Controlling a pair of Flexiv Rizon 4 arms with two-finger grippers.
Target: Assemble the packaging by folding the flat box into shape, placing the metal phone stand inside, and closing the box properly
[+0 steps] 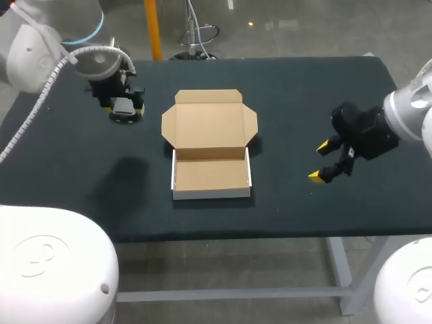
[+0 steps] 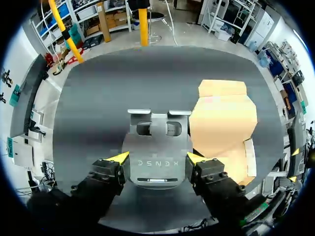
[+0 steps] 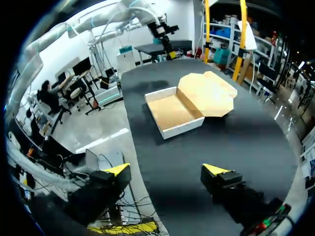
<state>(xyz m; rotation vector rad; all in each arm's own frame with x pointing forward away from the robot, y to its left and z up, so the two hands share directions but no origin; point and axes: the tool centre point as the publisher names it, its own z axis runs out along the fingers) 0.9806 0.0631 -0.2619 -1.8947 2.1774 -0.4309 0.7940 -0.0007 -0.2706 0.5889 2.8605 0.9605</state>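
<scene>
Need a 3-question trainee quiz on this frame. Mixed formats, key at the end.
1. Fill in: the right gripper hovers over the table with its fingers ____.
2. True or false: the lid of the box is closed.
3. The phone stand is: A) inside the box B) between the fingers of the left gripper C) under the right gripper

Key: 1 open; 2 false; 3 B

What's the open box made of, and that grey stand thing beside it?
The box looks like cardboard: dull brown inside, white outer walls, creased folds at the lid. The phone stand looks like metal with a matte grey finish: thin, smoothly bent sheet with a soft sheen, though plastic cannot be ruled out by look.
</scene>
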